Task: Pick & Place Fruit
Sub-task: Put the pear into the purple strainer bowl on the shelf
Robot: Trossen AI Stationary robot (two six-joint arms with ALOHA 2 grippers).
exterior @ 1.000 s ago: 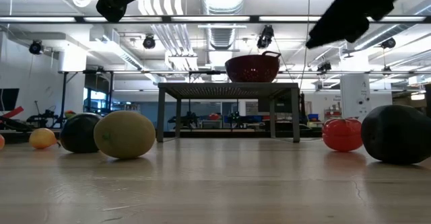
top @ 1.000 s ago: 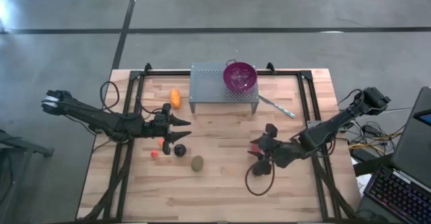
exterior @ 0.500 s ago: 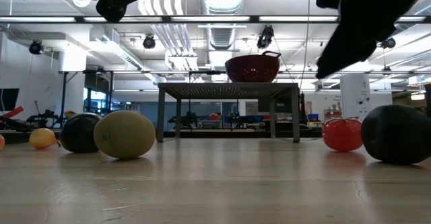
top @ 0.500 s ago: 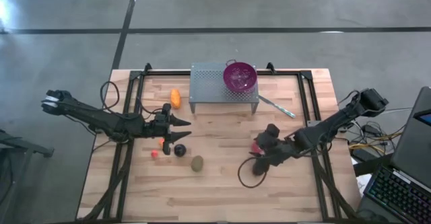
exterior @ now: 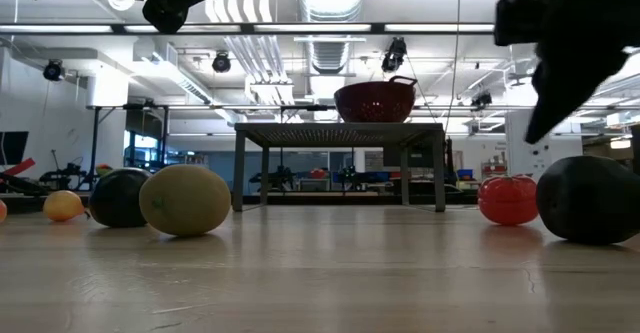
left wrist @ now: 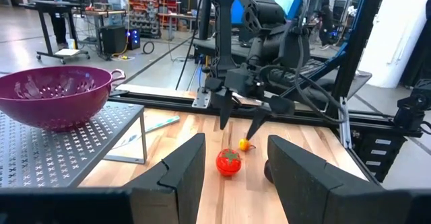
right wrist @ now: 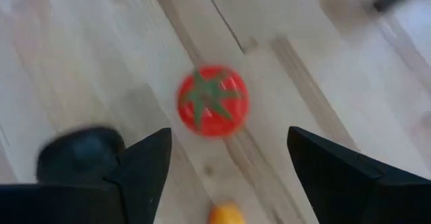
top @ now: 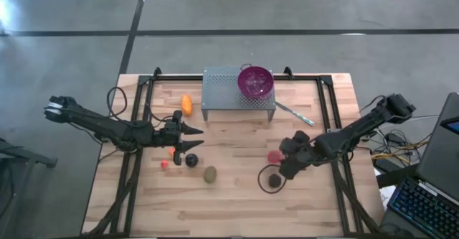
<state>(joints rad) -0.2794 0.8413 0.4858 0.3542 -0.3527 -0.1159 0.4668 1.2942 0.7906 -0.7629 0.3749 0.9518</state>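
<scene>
With its fingers spread wide and empty, the right gripper (top: 285, 161) hovers just above the red tomato (top: 274, 156) lying on the table (top: 237, 203) at its nine o'clock, while the left gripper (top: 192, 138), half-open and also empty, waits above the fruit cluster (top: 188, 160).

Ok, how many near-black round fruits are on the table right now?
2. One near-black round lies left of centre, beside the brown-green oval. The second near-black round lies right of centre, nearer the table's front edge than the red tomato. The arms could hide more.
</scene>
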